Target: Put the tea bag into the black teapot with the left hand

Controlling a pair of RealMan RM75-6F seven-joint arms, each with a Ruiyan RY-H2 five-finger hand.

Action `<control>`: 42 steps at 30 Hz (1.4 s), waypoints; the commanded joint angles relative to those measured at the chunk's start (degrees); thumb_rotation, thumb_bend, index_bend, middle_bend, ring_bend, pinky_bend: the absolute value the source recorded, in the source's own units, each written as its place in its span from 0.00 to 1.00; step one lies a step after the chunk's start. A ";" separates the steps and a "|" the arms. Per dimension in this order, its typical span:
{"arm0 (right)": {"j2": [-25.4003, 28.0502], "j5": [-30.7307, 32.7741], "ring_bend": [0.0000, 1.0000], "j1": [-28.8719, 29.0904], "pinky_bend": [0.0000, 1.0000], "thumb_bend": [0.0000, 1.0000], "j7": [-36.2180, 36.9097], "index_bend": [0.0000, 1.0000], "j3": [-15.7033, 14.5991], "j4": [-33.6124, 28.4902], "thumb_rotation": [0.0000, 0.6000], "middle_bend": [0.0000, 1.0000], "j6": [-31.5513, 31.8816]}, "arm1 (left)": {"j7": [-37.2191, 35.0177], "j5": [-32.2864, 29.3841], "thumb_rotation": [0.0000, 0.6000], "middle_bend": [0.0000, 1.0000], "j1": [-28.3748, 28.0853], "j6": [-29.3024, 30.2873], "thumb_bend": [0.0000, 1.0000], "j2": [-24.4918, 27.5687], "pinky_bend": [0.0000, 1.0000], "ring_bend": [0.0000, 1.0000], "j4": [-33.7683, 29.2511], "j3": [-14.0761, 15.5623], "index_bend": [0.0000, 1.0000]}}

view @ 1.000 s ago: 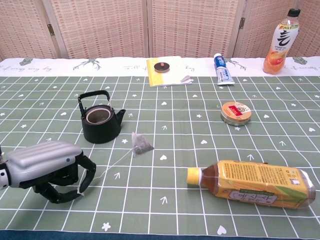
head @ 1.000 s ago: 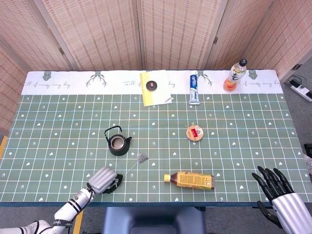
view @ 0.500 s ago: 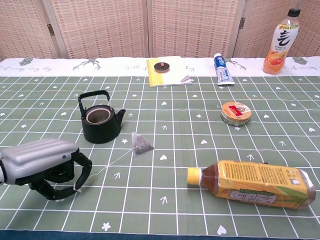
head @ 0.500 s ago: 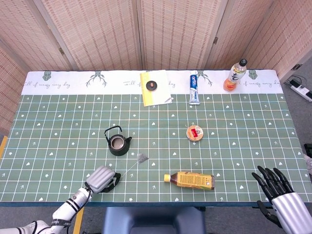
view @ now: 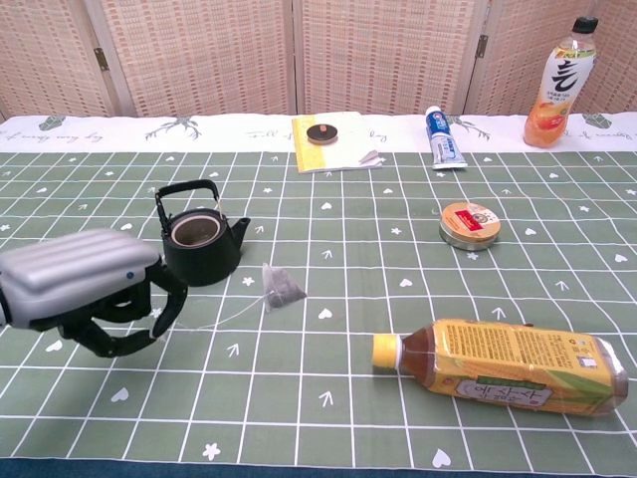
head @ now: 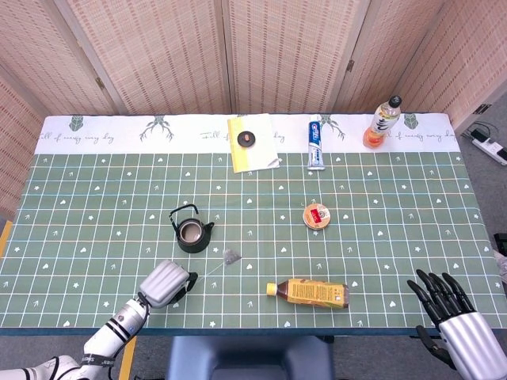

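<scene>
Here we see our left hand point(view: 85, 289) just in front of the black teapot point(view: 202, 242), fingers curled and pinching the tea bag's string, while the tea bag point(view: 282, 288) lies on the table beside the teapot's spout, and our right hand point(head: 453, 313), well off from the teapot, holds nothing with fingers spread.

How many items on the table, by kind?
Bottles: 2, an upright one and one lying down
Teapot: 1
Tea bag: 1
Toothpaste: 1
Tin: 1
Booklet: 1
Teapot lid: 1
Total: 8
</scene>
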 commanded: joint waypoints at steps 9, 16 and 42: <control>-0.07 -0.63 0.00 -0.16 0.00 0.42 -0.03 0.00 -0.24 0.10 1.00 0.00 0.32 | 9.68 -8.95 1.00 1.00 -3.29 -0.27 0.39 6.01 1.00 1.00 -11.29 -7.29 0.60; 0.26 -0.67 0.00 -0.24 0.00 0.42 0.93 0.00 -0.25 0.35 1.00 0.00 0.95 | 16.51 -15.49 1.00 1.00 -6.09 0.67 0.39 7.08 1.00 1.00 -13.41 -11.15 0.60; 2.09 5.19 0.00 2.21 0.00 0.42 4.82 0.00 1.10 -1.24 1.00 0.00 -3.46 | 27.62 -28.71 1.00 1.00 -17.63 1.83 0.39 7.98 1.00 1.00 -12.27 -17.43 0.59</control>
